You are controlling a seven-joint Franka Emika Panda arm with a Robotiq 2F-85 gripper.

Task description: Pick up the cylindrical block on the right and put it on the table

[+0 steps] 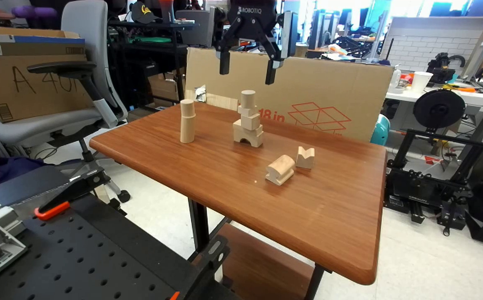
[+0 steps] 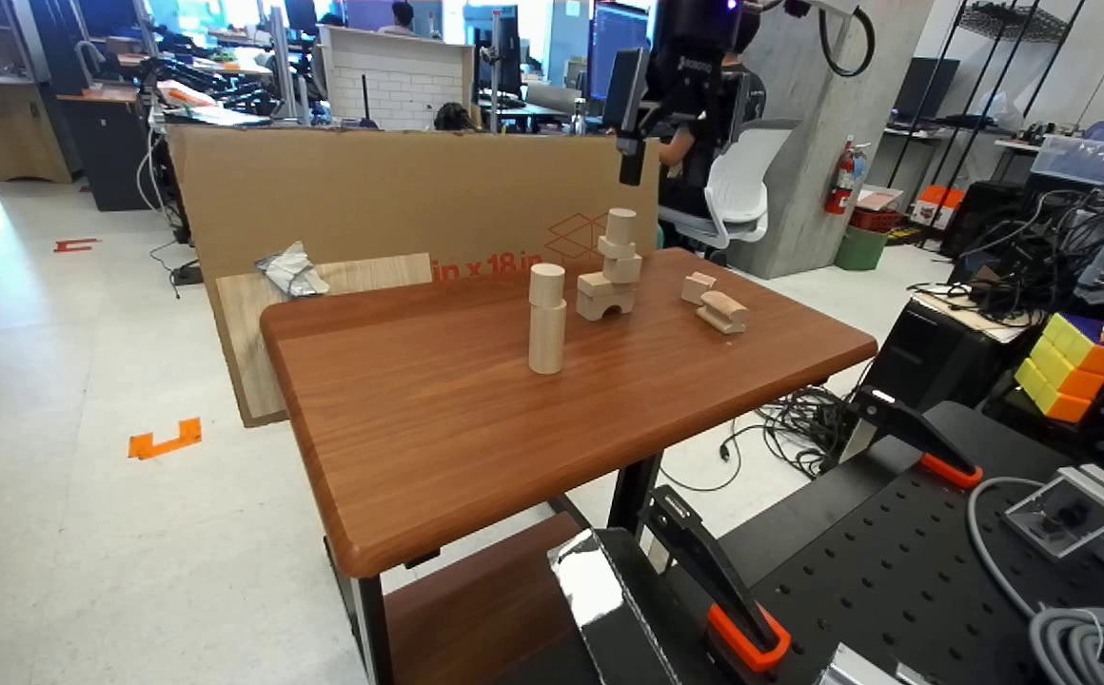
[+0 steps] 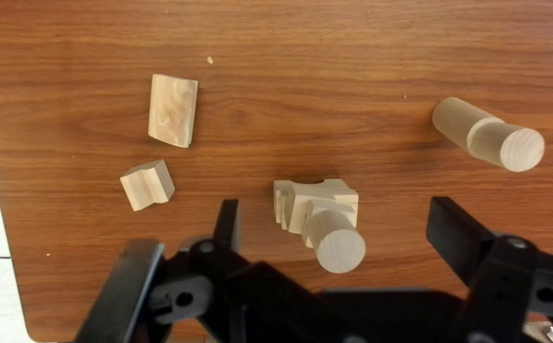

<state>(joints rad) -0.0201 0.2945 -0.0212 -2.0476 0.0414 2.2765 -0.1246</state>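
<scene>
One short pale cylindrical block [image 1: 248, 99] tops a stack of angular wooden blocks [image 1: 246, 132] on the reddish-brown table [image 1: 329, 216]. This stack is near the middle of the table in both exterior views, with the block also at the top there [image 2: 621, 226]. A similar short cylinder [image 1: 187, 108] stands on a slender post [image 1: 187, 130]; it is at the right in the wrist view [image 3: 522, 149]. My gripper [image 1: 247, 71] is open and empty, apart from and above the stack. In the wrist view, the stack's cylindrical block [image 3: 341, 251] appears between the open fingers [image 3: 334, 216].
Two loose angular blocks, a rounded-top one [image 1: 281, 168] and a notched one [image 1: 305, 158], lie on the table beside the stack. A large cardboard sheet [image 1: 324, 83] stands behind the table. A black perforated workbench [image 1: 95, 254] is at the near side.
</scene>
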